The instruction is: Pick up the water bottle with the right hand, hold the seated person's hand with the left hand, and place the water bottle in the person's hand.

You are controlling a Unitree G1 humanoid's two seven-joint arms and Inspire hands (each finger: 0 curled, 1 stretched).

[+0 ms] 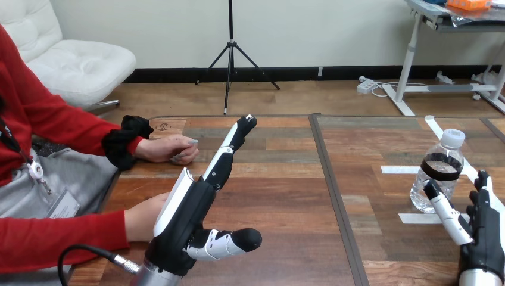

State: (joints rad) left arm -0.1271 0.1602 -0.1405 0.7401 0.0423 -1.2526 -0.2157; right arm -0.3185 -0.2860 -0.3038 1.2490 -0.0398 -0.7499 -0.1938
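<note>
A clear water bottle [439, 171] with a white cap and a dark band stands upright at the table's right side. My right hand [483, 229] is just in front of it and to its right, open, fingers straight and reaching up beside the bottle without closing on it. My left hand [193, 205] is raised at the lower left, open, fingers stretched toward the far side and thumb sticking out to the right. The person's near hand [143, 217] lies on the table behind my left palm, partly hidden. Their other hand [170, 149] rests farther back, loosely closed.
The wooden table [286, 196] has a dark seam [333, 190] running front to back down its middle. White tape strips [400, 170] mark the right half around the bottle. The person sits at the left edge.
</note>
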